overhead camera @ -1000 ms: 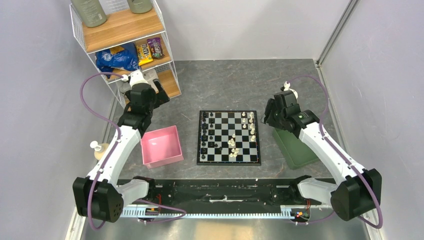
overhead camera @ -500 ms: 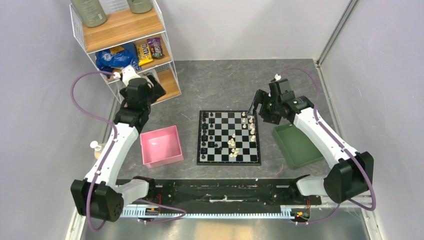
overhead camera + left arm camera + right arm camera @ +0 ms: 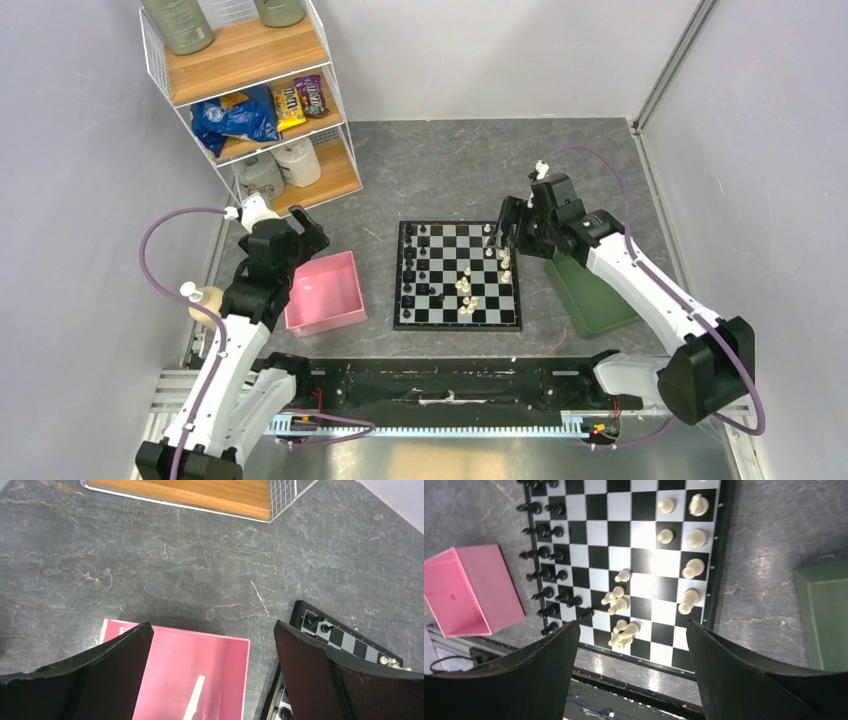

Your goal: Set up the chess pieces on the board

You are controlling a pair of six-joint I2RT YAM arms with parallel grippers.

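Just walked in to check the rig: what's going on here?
Two arms are setting up a chessboard. Black pieces stand in two rows along its left side; white pieces are partly lined up on the right, several clustered mid-board. The right gripper hovers open over the white side; the left gripper, open and empty, is near the pink tray.

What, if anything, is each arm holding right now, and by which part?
Nothing is held. The left gripper hangs open near the pink tray, the right gripper open above the board.
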